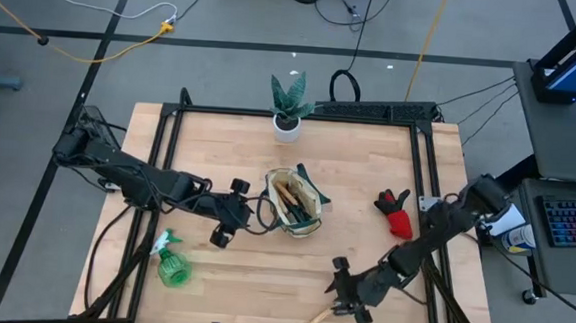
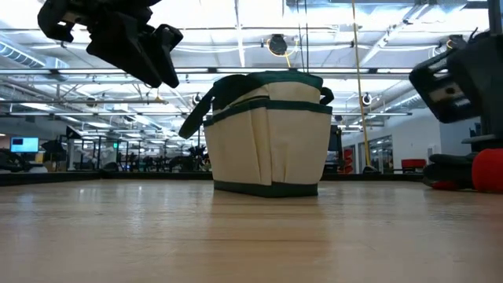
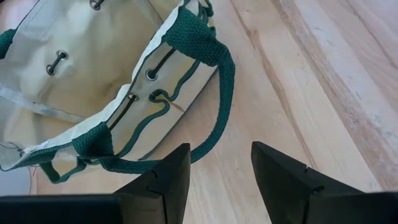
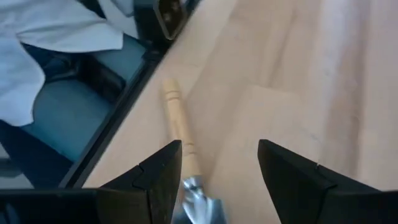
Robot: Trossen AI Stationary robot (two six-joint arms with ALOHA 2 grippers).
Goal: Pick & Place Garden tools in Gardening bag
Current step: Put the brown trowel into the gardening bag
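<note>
Down low in the frame, the right gripper (image 1: 344, 303) spreads wide over a trowel (image 4: 186, 155), ready to grab; the left gripper (image 1: 227, 216), also spread, waits beside the bag (image 1: 295, 204).

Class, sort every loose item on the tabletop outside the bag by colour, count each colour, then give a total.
Green: 2, the spray bottle and the potted plant
Red and black: 1, the red item
Silver with pale wood: 1, the trowel beneath the open right gripper
Total: 4
</note>
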